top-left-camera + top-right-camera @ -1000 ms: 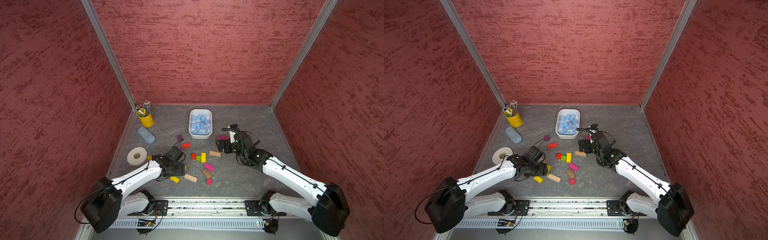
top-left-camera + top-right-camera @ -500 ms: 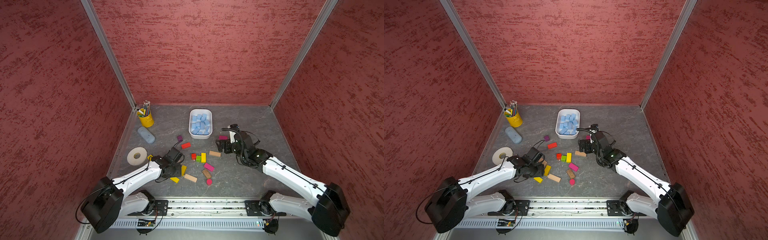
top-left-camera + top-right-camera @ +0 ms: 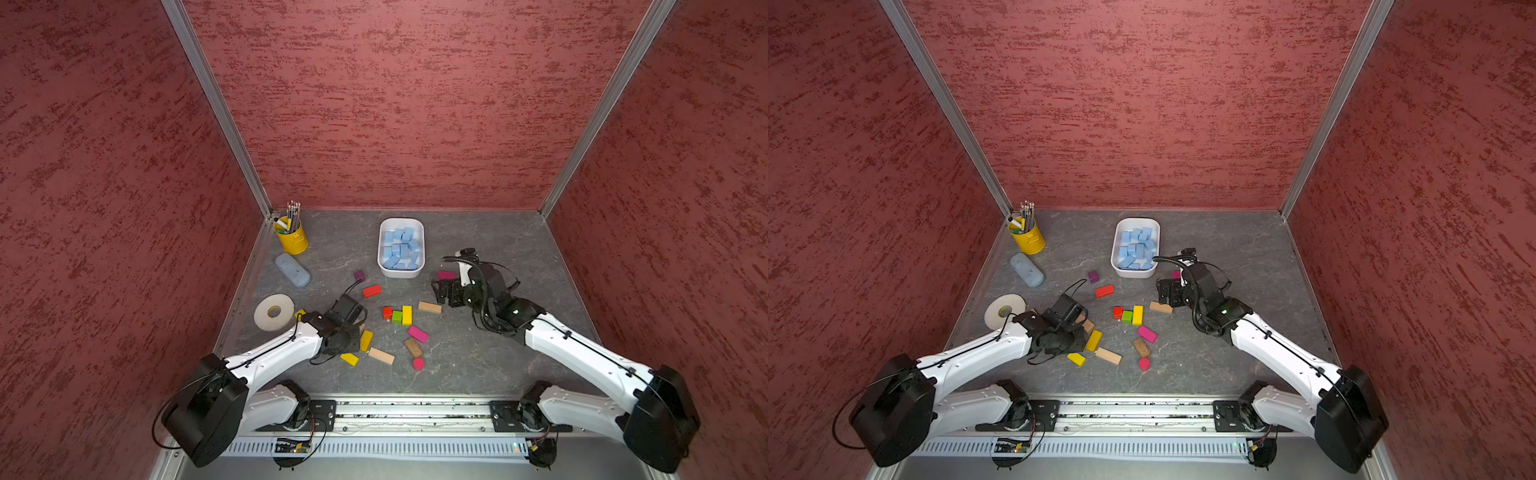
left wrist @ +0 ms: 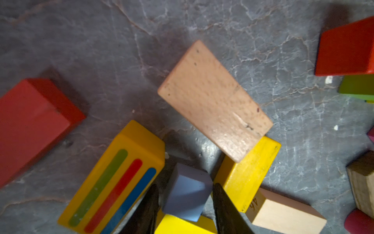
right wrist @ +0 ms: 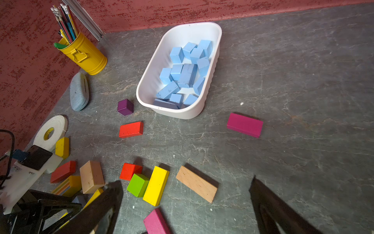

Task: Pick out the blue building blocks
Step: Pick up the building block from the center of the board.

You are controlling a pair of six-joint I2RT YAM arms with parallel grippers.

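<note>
1. The grey marbled bench is carrying everything. Loose coloured blocks are lying scattered over its middle and front-left part.
2. The left gripper is reaching down into the block cluster toward the front-left of the bench. Its jaws are standing narrow, closing around a blue cube.
3. The right gripper is hovering right of the bench's middle with its jaws spread wide, holding nothing. A tan plank block is lying on the bench below the gap.
4. The white tub is sitting near the middle of the back edge, holding a heap of light blue blocks.
5. A yellow pencil tin is standing in the back-left corner, full of pencils. Just in front of it, a grey-blue fabric case is lying along the left edge. A white tape roll is lying farther toward the front.
6. Around the blue cube, a yellow block with green, red and blue stripes is lying on one side and a plain yellow block on the other. A tan wooden block is overlapping the plain one's corner. I cannot tell whether the cube is resting on the bench.
7. A pale wooden block beside the plain yellow one is showing small digits on its end that are reading as "46".
</note>
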